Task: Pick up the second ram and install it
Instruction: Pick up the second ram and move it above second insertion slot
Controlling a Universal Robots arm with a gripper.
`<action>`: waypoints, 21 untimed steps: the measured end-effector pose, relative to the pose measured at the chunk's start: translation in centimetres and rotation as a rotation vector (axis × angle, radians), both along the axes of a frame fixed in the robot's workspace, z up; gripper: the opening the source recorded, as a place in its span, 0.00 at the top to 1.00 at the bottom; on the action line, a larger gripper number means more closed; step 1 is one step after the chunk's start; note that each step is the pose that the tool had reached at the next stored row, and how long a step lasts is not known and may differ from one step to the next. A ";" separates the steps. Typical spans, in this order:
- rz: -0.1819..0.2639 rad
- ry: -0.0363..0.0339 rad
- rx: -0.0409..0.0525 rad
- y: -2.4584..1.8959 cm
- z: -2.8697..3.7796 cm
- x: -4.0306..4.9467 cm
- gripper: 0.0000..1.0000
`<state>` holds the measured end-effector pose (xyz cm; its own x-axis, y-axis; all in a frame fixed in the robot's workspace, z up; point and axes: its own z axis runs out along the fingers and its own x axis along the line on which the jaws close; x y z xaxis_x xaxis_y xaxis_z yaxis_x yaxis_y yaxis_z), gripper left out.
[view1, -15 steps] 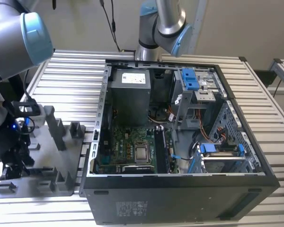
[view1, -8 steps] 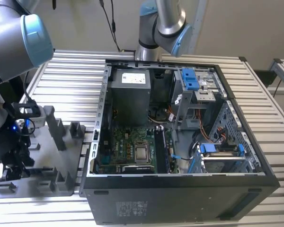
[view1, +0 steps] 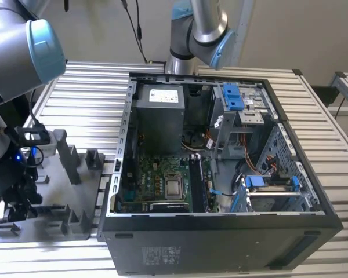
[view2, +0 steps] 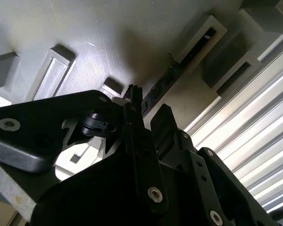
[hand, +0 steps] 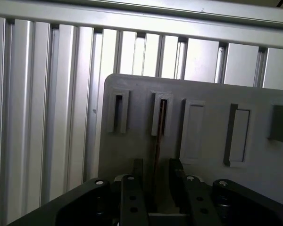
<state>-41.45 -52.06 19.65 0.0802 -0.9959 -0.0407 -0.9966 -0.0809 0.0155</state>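
**A:** While the gripper [hand: 156,164] hangs over the grey tray [hand: 132,94], what are its fingers [hand: 136,181] doing?

**B:** They're parted and holding nothing. In the first wrist view the two black fingers stand either side of the second ram [hand: 157,136], with a sliver of gap on each side, so I'd say the grasp is lined up but not made.

**A:** Where does the stick sit on the tray?

**B:** It stands on its long edge. Its far end is tucked into a slotted block [hand: 169,113] near the tray's edge, and its near end runs in between the fingers.

**A:** How would you make this grasp well?

**B:** The board is thin, flat and rigid, so I'd judge it wants pressure on its broad faces. The fingers should be square to it and the stick centred in the gap. If one finger touches first, it may tip the stick in the block. Its dark faces look smooth, so a firm, even squeeze should hold better than a hard one.

**A:** What's the tray like?

**B:** It's matte grey plastic with a faintly grained top and raised rectangular blocks with crisp corners. Under it is the surface [hand: 47,94], made of ribbed, shiny aluminium slats.

**A:** And beyond the tray?

**B:** To the exterior view's right of the tray is the open computer case [view1: 220,249], made of dark sheet metal, with a green motherboard [view1: 156,179] inside.
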 end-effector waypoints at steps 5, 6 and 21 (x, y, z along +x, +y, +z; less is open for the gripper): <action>0.000 -0.0001 0.0001 0.00 -0.02 0.00 0.65; 0.000 -0.0001 0.0001 0.00 -0.01 0.00 0.72; 0.000 -0.0001 0.0001 0.00 -0.04 0.00 0.85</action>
